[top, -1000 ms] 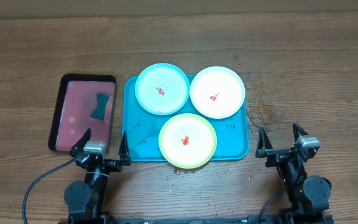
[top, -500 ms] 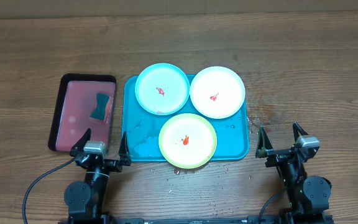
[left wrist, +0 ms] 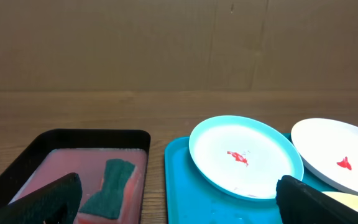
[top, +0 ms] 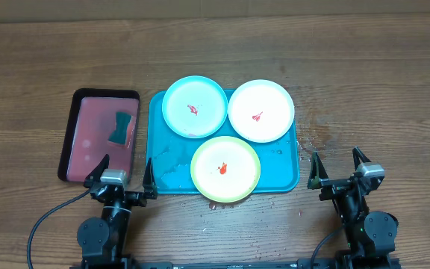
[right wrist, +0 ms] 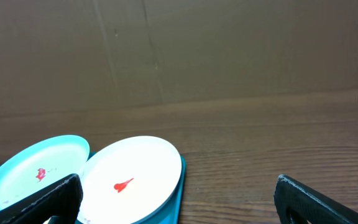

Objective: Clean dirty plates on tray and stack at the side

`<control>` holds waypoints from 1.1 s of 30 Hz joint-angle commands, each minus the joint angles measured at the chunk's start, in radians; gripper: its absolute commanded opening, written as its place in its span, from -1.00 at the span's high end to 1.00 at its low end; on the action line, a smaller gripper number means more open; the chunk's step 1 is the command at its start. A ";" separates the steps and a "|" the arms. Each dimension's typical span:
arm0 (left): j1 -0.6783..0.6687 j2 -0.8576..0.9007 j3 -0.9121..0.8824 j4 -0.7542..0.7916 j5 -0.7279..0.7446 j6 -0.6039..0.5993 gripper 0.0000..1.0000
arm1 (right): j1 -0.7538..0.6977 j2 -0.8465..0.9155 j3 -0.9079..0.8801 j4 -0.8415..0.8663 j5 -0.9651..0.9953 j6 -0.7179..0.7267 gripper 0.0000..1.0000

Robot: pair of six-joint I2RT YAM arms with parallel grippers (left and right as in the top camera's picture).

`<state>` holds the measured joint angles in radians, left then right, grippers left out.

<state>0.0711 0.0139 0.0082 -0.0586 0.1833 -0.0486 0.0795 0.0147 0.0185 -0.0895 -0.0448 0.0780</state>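
Observation:
Three dirty plates with red smears lie on the turquoise tray [top: 166,175]: a light blue one [top: 194,107] at back left, a white one [top: 260,110] at back right, a yellow-green one [top: 225,168] in front. My left gripper [top: 123,172] is open and empty near the table's front, in front of the tray's left corner. My right gripper [top: 337,166] is open and empty, right of the tray. In the left wrist view the light blue plate [left wrist: 246,155] and white plate [left wrist: 340,158] show; in the right wrist view the white plate [right wrist: 129,177] and light blue plate [right wrist: 33,171] show.
A black-rimmed pinkish tray [top: 88,138] with a teal sponge [top: 122,127] lies left of the turquoise tray, also seen in the left wrist view [left wrist: 55,162]. Water drops lie on the wooden table [top: 364,90] around the tray's front and right.

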 commanded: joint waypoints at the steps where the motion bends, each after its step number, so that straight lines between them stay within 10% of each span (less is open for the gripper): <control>1: -0.006 -0.009 -0.003 0.006 -0.011 0.019 -1.00 | 0.005 -0.011 -0.010 0.008 0.010 0.001 -1.00; 17: -0.006 0.172 0.304 -0.265 -0.090 -0.124 -1.00 | 0.005 0.124 0.169 -0.132 -0.038 0.105 -1.00; 33: -0.006 0.874 0.861 -0.805 -0.077 -0.109 -0.99 | 0.005 0.925 0.810 -0.636 -0.167 0.105 -1.00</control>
<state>0.0711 0.8082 0.7982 -0.8066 0.1005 -0.1577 0.0803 0.8211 0.7063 -0.6685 -0.1860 0.1829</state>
